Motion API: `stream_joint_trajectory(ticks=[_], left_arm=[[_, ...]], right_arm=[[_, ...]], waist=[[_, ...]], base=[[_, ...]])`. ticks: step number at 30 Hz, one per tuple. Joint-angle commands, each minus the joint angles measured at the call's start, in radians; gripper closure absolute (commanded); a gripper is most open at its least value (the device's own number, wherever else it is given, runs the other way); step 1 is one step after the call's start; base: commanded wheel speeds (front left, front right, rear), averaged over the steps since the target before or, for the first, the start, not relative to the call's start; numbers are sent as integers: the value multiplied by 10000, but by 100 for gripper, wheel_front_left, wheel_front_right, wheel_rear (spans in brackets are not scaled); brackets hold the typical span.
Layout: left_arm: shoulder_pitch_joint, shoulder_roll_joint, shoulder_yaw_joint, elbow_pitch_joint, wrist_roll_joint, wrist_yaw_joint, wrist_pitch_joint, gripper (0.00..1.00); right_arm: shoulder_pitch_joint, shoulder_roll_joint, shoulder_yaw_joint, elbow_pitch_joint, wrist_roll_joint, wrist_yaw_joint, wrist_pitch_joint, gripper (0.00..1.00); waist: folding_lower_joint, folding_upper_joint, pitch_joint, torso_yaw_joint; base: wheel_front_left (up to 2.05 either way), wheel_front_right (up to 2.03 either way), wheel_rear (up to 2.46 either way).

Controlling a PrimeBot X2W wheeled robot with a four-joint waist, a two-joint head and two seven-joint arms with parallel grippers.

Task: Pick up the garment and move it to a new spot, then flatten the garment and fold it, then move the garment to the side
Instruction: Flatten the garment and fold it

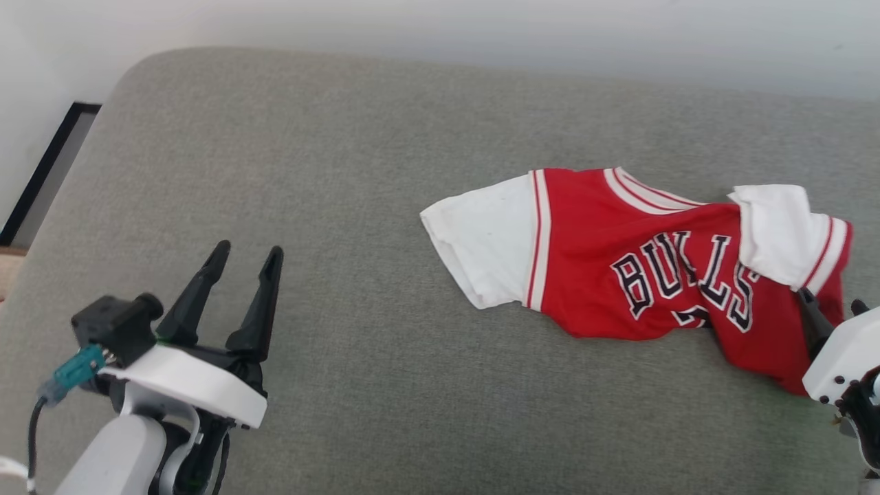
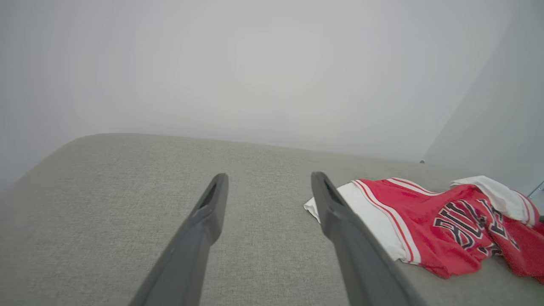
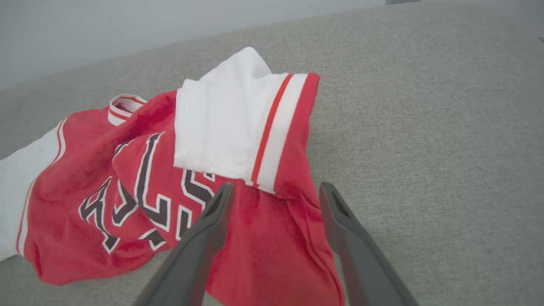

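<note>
Cushion: a grey woven cushion (image 1: 330,179) covers most of the head view, with its rounded corner at the upper left of the frame.
Wall: a pale wall (image 1: 481,27) runs across the top of the frame, and a dark strip (image 1: 41,172) slants down the left edge.
Shirt: the red shirt (image 1: 598,227) lies rumpled on the cushion at the centre right of the head view, chest side up. It sits at the right edge of the left wrist view (image 2: 425,204) and across the left and middle of the right wrist view (image 3: 263,246).
Left jaws: spread wide over bare cushion at the lower left of the head view, well apart from the shirt and holding nothing. The dark fingers (image 1: 258,309) point up the frame.
Right jaws: spread apart at the lower right edge of the head view, at the shirt's right end. In the right wrist view the fingers (image 3: 212,225) stand open above the red cloth without pinching it.
Left-hand sleeve: white, lying flat and pointing toward frame centre (image 1: 481,240).
Right-hand sleeve: white with striped trim, folded back over the chest (image 1: 773,230).
Lettering: black with a white outline (image 1: 680,275), partly covered by the folded sleeve.
Collar: striped, at the shirt's upper edge (image 1: 643,192).
</note>
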Motion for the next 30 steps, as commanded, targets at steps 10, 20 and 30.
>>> stream_joint_trajectory(ticks=[10,20,30], left_arm=[[-1221,486,-457,-376,-414,-629,1670,0],[-2932,803,-1120,503,-1065,-1049,3695,0],[-4293,993,-1947,2115,-1393,-1198,4543,0]], right_arm=[[399,-1,1014,-1847,378,-3,50,0],[475,-7,2156,-3001,693,-3,-1868,0],[609,-3,3159,-2873,-21,-3,-4539,0]], waist=[[0,-1,-406,-852],[0,-1,-328,-2128],[0,-1,90,-3318]], base=[[0,0,0],[0,0,0],[0,0,0]])
